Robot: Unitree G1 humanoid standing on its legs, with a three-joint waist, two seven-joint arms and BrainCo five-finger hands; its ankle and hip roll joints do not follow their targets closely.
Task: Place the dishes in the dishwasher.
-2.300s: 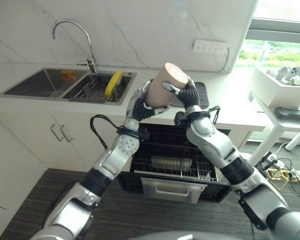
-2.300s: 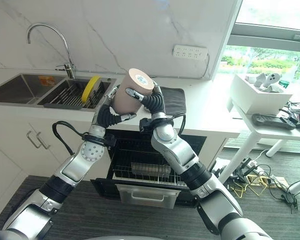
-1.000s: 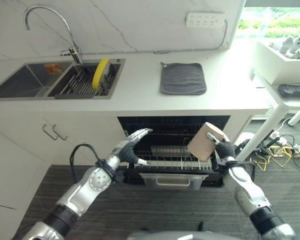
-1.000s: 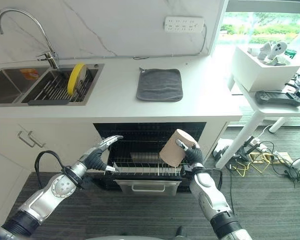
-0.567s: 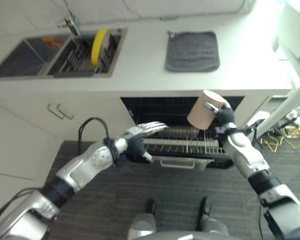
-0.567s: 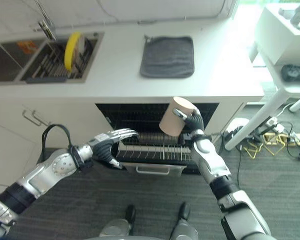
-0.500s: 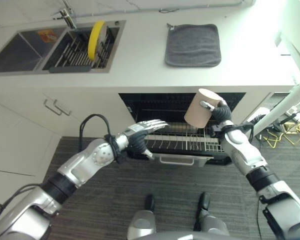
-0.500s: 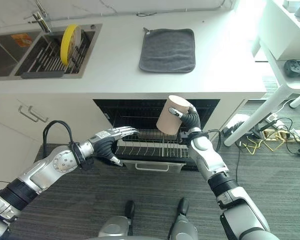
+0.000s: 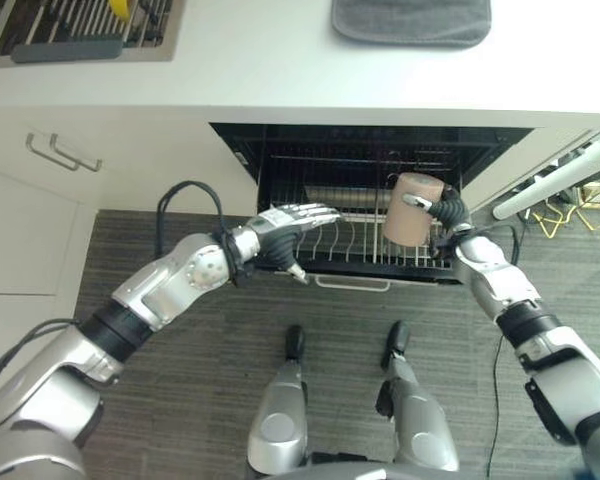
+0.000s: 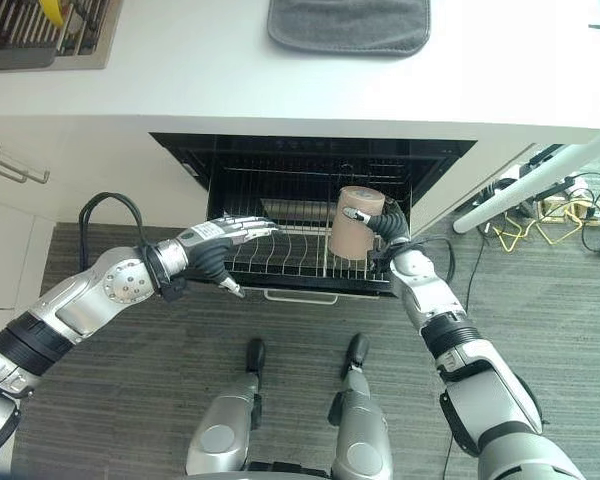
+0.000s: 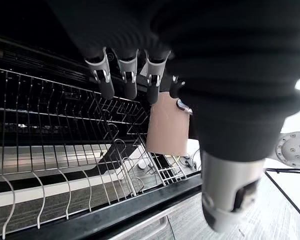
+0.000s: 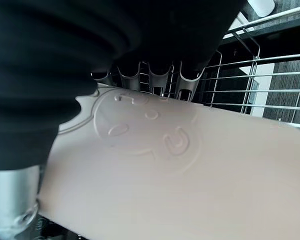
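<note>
my right hand [image 10: 378, 229] has come down — its fingers wrap the tan cup [image 10: 352, 222], now just over the right end of the dishwasher rack [image 10: 280, 262], so release looks close. my left hand [image 10: 223, 243], fingers straight, hovers at the rack's left edge.

We see the grey mat [image 9: 411, 22] and the sink rack [image 9: 80, 30] cut by the top edge; the cup [image 12: 180, 175] hides our right hand's fingertips [image 12: 160, 80].
</note>
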